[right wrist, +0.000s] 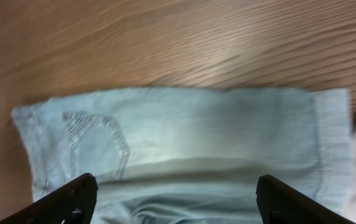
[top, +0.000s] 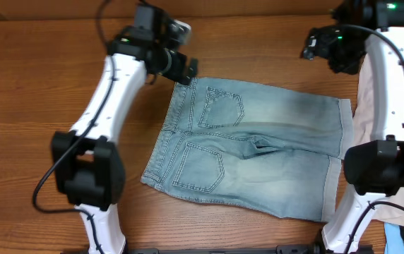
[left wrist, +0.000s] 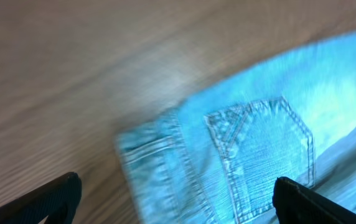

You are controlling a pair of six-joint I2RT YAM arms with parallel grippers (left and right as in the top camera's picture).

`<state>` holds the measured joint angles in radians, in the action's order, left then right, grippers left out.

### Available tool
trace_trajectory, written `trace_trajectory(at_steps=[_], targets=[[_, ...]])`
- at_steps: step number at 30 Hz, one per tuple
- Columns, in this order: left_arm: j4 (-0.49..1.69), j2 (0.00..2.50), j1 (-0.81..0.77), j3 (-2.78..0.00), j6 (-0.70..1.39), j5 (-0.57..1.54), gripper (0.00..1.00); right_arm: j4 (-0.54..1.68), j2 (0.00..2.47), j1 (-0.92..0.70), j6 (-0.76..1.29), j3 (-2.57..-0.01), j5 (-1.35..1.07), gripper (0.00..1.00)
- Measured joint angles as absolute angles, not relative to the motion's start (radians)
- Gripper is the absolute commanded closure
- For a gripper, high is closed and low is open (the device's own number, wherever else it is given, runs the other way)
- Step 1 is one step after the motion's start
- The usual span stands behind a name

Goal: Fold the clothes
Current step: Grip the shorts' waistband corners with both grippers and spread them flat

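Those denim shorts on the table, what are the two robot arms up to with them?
The denim shorts lie spread flat on the wooden table, back pockets up, not yet folded. The left hand is open by the far waistband corner; the right hand is open off the far edge, toward the leg hem. Neither holds any cloth.

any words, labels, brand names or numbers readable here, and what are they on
None: no readable text in any view. The denim shorts show only stitching on pockets and seams, no legible tag, and the left wrist view is blurred. The wooden table bears no writing.
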<state>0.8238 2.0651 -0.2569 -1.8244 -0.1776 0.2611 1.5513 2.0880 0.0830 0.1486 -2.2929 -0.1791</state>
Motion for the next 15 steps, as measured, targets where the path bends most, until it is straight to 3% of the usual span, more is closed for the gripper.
trace_trajectory(at_steps=[15], targets=[[0.771,2.244,-0.313,-1.824,-0.191,0.166,0.0,1.319,2.065,0.103,0.133,-1.935,-0.176,0.16]])
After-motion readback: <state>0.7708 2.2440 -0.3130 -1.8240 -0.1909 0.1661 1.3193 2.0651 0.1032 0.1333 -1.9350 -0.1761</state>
